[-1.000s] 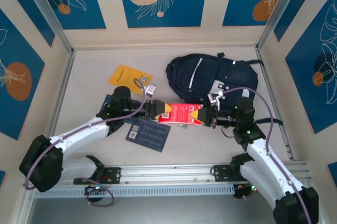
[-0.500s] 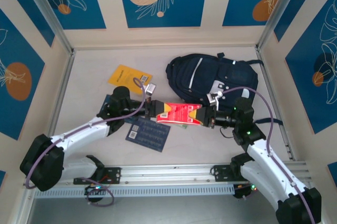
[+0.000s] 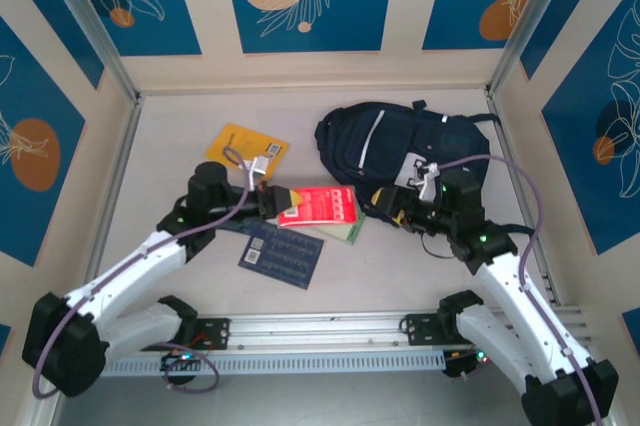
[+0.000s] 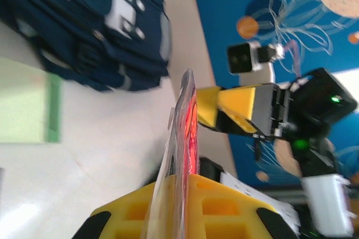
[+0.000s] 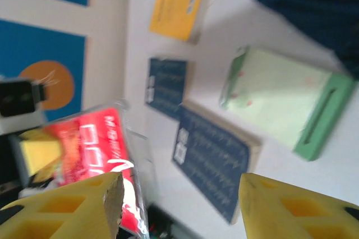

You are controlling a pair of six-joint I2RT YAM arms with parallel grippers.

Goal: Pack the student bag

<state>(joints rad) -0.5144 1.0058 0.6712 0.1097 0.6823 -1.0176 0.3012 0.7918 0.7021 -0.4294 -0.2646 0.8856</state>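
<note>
- One student bag (image 3: 400,146) is lying on the table, and it is serving as the landmark for everything below.
- One yellow book (image 3: 240,143) is lying to the left of the bag, apart from it.
- One red packet (image 3: 320,206) is hanging just in front of the bag's left end.
- One light green notebook (image 5: 277,101) is lying near the bag's front-left corner.
- Two navy booklets are lying further out to the bag's front-left: a larger navy booklet (image 5: 213,160) and a smaller navy booklet (image 5: 166,87).
- Two grippers are reaching in front of the bag: the left gripper (image 3: 268,201) and the right gripper (image 5: 179,182).
</note>
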